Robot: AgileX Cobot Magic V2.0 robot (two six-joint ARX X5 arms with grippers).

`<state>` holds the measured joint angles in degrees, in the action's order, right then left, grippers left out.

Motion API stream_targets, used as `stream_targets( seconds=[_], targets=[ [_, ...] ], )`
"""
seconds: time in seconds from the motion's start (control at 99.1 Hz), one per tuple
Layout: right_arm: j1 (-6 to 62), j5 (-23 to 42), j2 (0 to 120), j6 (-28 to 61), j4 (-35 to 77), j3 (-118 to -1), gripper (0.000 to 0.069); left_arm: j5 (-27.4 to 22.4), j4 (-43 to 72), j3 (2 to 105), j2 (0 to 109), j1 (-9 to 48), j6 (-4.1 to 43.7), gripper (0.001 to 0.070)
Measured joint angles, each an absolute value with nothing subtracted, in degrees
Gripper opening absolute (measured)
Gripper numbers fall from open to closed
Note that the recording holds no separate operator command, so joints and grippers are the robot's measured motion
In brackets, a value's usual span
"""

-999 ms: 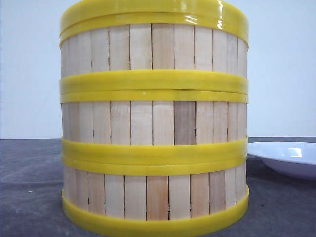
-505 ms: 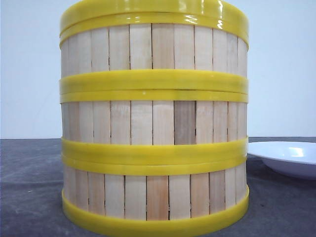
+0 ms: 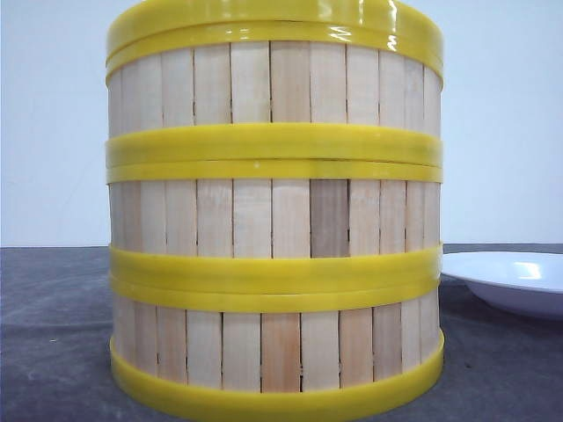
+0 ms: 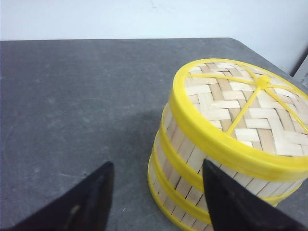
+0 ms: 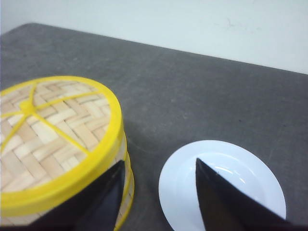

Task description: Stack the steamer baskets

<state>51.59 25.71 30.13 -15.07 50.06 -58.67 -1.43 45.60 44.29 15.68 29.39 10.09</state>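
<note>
Front view shows no change over the last second: the three baskets [image 3: 274,220] stand stacked on the table [image 3: 53,334], lid [image 4: 240,108] on top, beside the plate [image 3: 515,281]. Both grippers [image 4: 156,192] [image 5: 161,192] hover wide open, empty. Stacking looks finished.

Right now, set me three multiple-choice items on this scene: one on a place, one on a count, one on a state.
1. By the front view, the white plate lies where relative to the stack of steamer baskets?
A. to its right
B. on top of it
C. to its left

2. How many baskets are stacked?
A. one
B. two
C. three

3. The left gripper is:
A. shut on the lid
B. open, holding nothing
C. shut on a basket

Key: 1 A, the plate shows at the stack's right; 2 C, three slatted tiers; 3 B, fingers spread with table and part of the stack showing between.
</note>
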Motion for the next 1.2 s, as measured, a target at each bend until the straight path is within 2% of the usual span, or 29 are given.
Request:
stream_targets(
  seconds=[0.081,0.131,0.192,1.201],
  targets=[
    [51.6,25.7,30.1,-15.0,49.9,-58.7,0.0083,-1.4,45.6,44.3,15.7,29.4,10.2,0.0111],
    [51.6,25.7,30.1,-15.0,49.9,-58.7,0.0041,-1.4,45.6,44.3,15.7,29.4,10.1,0.0061],
    [51.6,25.7,30.1,-15.0,49.9,-58.7,0.0020,-1.4,45.6,44.3,15.7,29.4,10.1,0.0035],
    [51.6,25.7,30.1,-15.1,49.9,-58.7,0.0006,-1.4,45.6,44.3,15.7,29.4,10.1,0.0027]
  ],
)
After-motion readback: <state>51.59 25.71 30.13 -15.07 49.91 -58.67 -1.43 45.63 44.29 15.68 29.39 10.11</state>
